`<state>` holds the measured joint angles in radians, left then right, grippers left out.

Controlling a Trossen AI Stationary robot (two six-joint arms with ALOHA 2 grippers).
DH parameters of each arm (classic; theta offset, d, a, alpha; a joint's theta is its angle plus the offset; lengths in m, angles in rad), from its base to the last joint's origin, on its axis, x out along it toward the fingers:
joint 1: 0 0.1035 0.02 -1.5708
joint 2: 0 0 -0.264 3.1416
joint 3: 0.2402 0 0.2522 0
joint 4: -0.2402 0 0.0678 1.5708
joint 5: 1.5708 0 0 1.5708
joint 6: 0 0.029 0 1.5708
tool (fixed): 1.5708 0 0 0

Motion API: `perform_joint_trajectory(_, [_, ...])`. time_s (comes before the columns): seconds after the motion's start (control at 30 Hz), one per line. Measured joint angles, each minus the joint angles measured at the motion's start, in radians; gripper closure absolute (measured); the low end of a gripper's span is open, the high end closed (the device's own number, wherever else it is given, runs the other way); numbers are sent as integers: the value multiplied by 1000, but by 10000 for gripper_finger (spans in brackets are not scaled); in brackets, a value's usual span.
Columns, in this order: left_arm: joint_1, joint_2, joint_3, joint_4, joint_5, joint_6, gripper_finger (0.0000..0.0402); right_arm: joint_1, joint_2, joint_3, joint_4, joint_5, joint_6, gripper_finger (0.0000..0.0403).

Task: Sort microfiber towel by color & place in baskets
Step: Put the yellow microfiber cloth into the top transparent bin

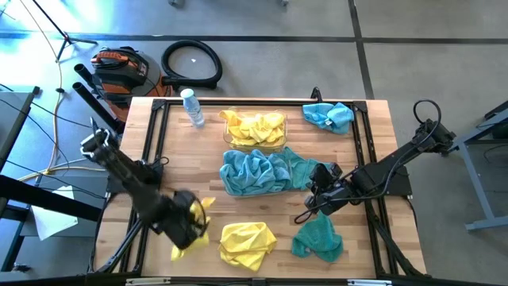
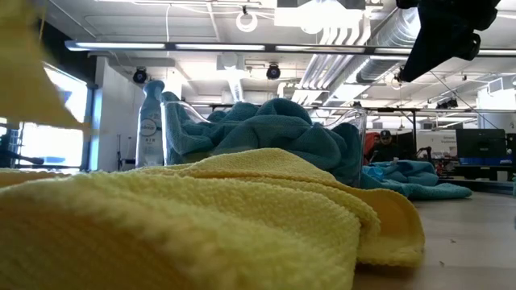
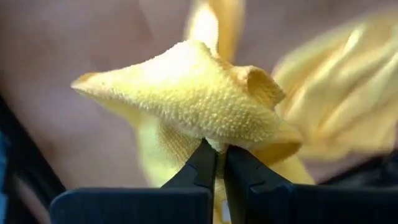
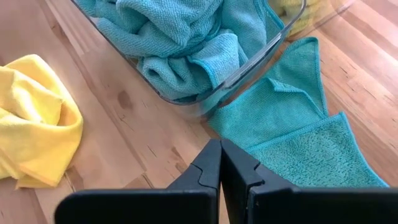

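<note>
Wooden table in workshop, floor around. Sorting partly done: yellow basket at 12 o'clock filled, teal basket at centre heaped. Left gripper at 8 o'clock, clamped on yellow towel. Right gripper at 3 o'clock, jaws together, empty. Loose: second yellow towel at 6, teal towel at 5, another teal towel at 1.

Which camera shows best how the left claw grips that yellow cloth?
The left wrist view: the left gripper is shut on a fold of the yellow cloth, seen close up. The high view shows the cloth small beside the arm; the low view shows only a blurred corner; the right wrist view shows none.
</note>
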<state>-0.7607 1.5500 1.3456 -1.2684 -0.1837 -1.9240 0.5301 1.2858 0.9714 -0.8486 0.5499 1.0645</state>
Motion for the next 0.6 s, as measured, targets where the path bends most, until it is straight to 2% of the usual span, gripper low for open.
perform_joint_trajectory(0.07, [58, -24, 70, -106, -81, 95, 401, 0, 0, 0, 0, 0, 6, 402])
perform_joint_trajectory(0.17, [192, -49, 159, -201, -146, 323, 401, 0, 0, 0, 1, 0, 8, 402])
perform_joint_trajectory(0.3, [433, -60, 243, -199, -242, 697, 401, -12, 0, 0, 1, 9, 23, 402])
perform_joint_trajectory(0.43, [699, -61, 293, -40, -238, 1106, 401, -32, 0, 0, 0, 42, 63, 402])
perform_joint_trajectory(0.6, [993, -39, 295, 255, -107, 1514, 401, -71, 0, 0, 1, 71, 126, 402])
